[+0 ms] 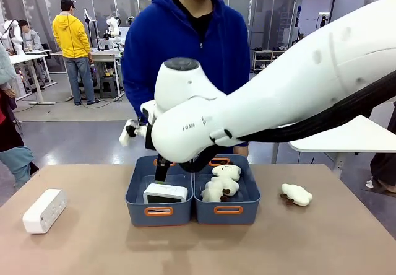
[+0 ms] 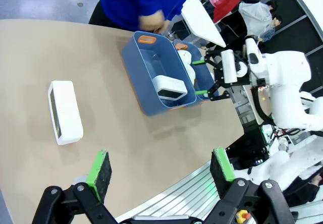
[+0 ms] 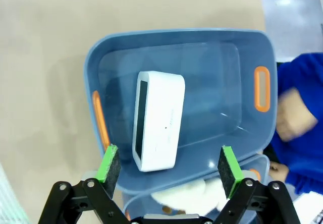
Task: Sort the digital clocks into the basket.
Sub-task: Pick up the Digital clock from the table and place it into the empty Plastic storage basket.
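White clock [image 3: 157, 120] crosswise in blue basket [image 3: 181, 33]

Basket [image 1: 136, 210]: far part lay free; near end was taken by a clock [image 1: 165, 193]. Right arm [image 1: 297, 95] hung over it, barring overhead entry.
Second clock [image 1: 44, 210]: bare table [image 1: 93, 244] lay all around.
Neighbouring bin [image 1: 247, 210]: was occupied by plush toys [image 1: 221, 182].

Digital clocks, two: the first clock [image 1: 165, 192] inside the basket [image 1: 135, 191], the second clock [image 1: 44, 210] on the table [image 1: 185, 250] at 9 o'clock of the basket. Blue-grey bins, two: the basket and a twin bin [image 1: 250, 196] touching it at 3 o'clock. White plush toys, at least three: the binned toys [image 1: 221, 182] in the twin bin, the loose toy [image 1: 296, 194] at 3 o'clock of that bin.
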Motion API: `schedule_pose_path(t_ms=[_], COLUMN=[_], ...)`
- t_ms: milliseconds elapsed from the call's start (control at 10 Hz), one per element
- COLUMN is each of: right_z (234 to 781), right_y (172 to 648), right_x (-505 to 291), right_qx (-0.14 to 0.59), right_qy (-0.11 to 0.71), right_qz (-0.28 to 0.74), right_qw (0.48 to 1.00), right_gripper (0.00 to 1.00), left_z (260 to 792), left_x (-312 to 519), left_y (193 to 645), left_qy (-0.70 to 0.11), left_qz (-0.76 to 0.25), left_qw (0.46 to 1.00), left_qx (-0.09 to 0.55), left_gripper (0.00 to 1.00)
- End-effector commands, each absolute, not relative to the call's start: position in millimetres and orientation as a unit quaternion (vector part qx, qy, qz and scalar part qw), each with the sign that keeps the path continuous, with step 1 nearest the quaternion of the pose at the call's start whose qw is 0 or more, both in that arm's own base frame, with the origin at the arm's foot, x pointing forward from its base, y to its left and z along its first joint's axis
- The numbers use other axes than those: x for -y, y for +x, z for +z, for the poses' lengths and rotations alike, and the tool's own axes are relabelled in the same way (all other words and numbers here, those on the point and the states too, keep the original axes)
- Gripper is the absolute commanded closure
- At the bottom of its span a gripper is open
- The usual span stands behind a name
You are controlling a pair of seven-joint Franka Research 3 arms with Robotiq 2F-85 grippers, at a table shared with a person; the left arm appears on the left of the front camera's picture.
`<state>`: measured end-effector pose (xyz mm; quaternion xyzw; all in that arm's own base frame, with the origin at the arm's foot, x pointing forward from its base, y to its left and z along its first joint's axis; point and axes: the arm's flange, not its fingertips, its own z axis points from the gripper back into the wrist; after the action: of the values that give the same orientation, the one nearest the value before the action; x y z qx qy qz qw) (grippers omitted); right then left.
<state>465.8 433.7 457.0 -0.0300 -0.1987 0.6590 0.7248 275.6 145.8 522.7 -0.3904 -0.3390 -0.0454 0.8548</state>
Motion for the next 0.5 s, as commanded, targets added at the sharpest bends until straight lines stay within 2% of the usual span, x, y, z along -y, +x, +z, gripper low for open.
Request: schedule_pose_path(t_ms=[0, 400], right_z=[490.5, 505.7], right_y=[438.9, 406.5], right_x=[-378.6, -266.3], right_qx=[0.215, 0.245], right_qy=[0.010, 0.081], right_qz=[0.610, 0.511], right_qw=[0.763, 0.820], right_gripper=[0.02, 0.02], left_z=[523.5, 523.5], left_x=[-146.0, -146.0], left_y=[275.5, 275.5], left_qy=[-0.398, -0.398], left_qz=[-0.052, -0.052], left_qw=[0.849, 0.849], left_qx=[0.343, 0.343], left_gripper=[0.00, 0.00])
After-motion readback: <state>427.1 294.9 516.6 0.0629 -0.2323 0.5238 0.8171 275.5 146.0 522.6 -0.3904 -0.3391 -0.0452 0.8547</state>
